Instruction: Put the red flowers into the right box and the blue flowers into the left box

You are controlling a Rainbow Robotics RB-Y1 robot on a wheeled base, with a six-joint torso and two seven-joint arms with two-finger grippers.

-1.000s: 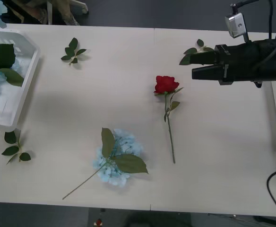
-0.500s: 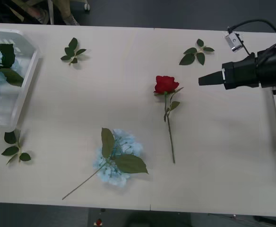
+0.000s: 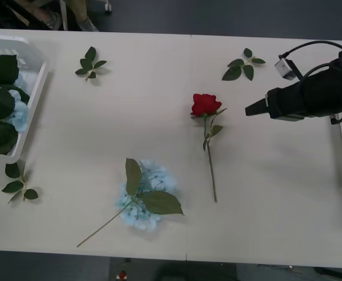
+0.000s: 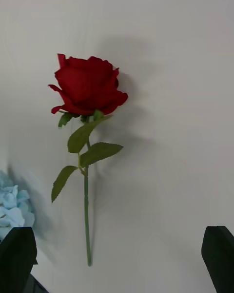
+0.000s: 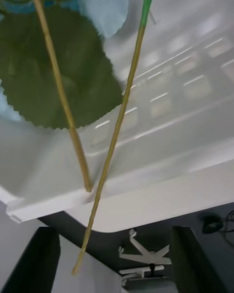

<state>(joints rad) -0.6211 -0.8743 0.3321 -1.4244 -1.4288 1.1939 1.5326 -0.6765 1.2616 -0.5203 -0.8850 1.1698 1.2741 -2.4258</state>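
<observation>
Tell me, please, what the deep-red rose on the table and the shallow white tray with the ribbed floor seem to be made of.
The deep-red rose looks artificial: matte, cloth-like petals and a smooth green stem that looks like plastic. The shallow white tray with the ribbed floor appears to be glossy, slightly translucent plastic, judging by the light streaks on its ribs and its rounded moulded rim. Neither material is certain from looks alone.
</observation>
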